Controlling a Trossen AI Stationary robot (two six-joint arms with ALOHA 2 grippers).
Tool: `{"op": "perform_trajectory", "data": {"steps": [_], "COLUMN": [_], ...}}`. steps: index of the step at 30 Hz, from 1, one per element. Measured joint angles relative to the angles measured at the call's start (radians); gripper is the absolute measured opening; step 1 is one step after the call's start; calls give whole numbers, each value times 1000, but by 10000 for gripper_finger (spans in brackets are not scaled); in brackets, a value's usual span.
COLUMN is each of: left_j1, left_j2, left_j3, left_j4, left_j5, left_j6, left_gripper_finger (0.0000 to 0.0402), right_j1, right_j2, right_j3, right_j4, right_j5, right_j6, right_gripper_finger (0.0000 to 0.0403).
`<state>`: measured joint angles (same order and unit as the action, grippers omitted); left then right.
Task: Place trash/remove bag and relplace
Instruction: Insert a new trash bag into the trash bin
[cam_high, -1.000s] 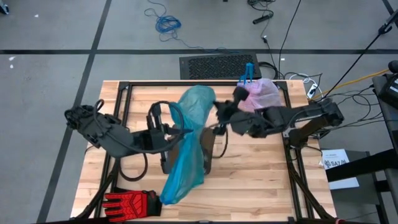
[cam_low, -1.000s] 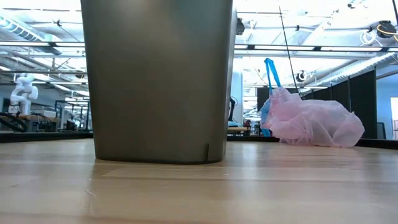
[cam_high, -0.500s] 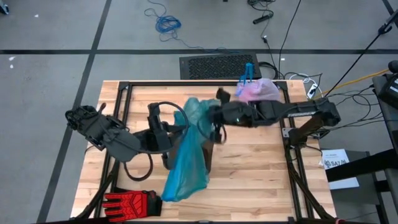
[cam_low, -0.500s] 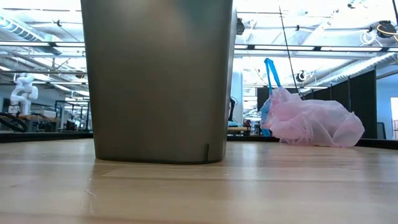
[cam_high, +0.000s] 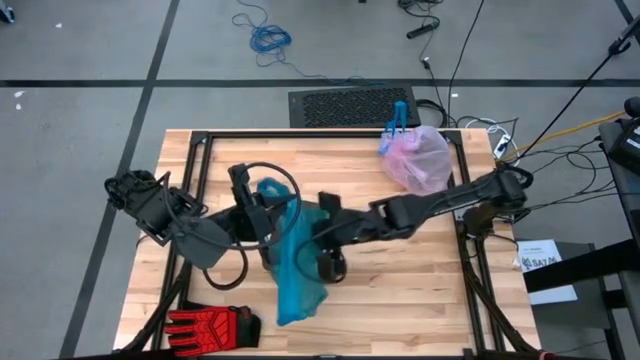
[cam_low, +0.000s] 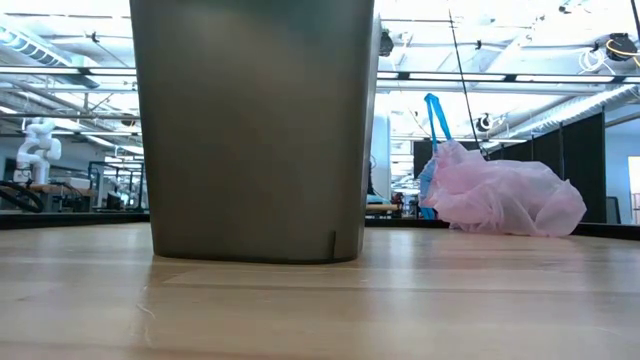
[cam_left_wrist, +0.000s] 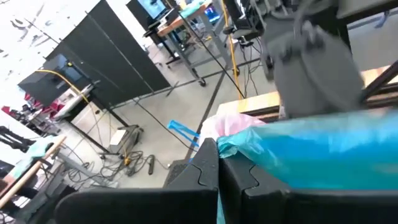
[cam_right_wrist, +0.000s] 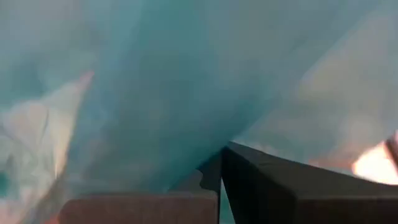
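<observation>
A translucent teal bag (cam_high: 295, 255) hangs over the grey bin (cam_low: 255, 130) in the middle of the table; only a bit of the bin's rim (cam_high: 331, 266) shows beneath it. My left gripper (cam_high: 265, 212) is shut on the bag's top at its left side. My right gripper (cam_high: 322, 215) is shut on it at the right side. The pale pink bag (cam_high: 418, 158) with blue ties rests on its bulging underside (cam_low: 500, 225) at the table's far right. The trash is out of view. My left gripper pinches the teal bag's upper edge (cam_left_wrist: 231, 148) between its two shut fingers, coming roughly level from the table's left. The plastic stretches away from the fingers toward the right arm. One layer or several, I cannot tell. My right gripper is shut on the teal bag's plastic (cam_right_wrist: 186, 155), pinched between its two fingers and slanting down from the table's right. The film fills its wrist view, so which part of the bag it has cannot be told.
A red-and-black glove (cam_high: 205, 325) lies at the table's near left corner. A black mat (cam_high: 350, 105) and cables lie on the floor beyond the far edge. Bare wood shows at the table's near right.
My right gripper has swung from beside the pink bag toward the table's left and near edge and downward, tipping down, still shut on the teal bag. The bag's raised top has sunk and drawn narrower over the bin. The pink bag has stayed put.
</observation>
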<state>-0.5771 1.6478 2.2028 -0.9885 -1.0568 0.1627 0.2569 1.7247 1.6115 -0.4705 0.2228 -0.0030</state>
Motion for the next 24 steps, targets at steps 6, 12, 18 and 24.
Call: {"op": "perform_trajectory", "data": {"steps": [6,12,18,24], "left_j1": [1,1,0,3], "left_j2": [0,0,0,0], "left_j3": [0,0,-6,-68], "left_j4": [-51,-122,-164,-164], "left_j5": [0,-19,-33,-50], "left_j6": [-41,-114,-173,-192], "left_gripper_finger": [0,0,0,0], "right_j1": [-41,-44,6,121], "right_j2": [61,-3,-143,-232], "right_j3": [0,0,0,0], "right_j4": [-32,-70,-193,-313], "right_j5": [-20,14,166,62], "right_j6": [34,25,-7,19], "right_gripper_finger": [0,0,6,39]}}
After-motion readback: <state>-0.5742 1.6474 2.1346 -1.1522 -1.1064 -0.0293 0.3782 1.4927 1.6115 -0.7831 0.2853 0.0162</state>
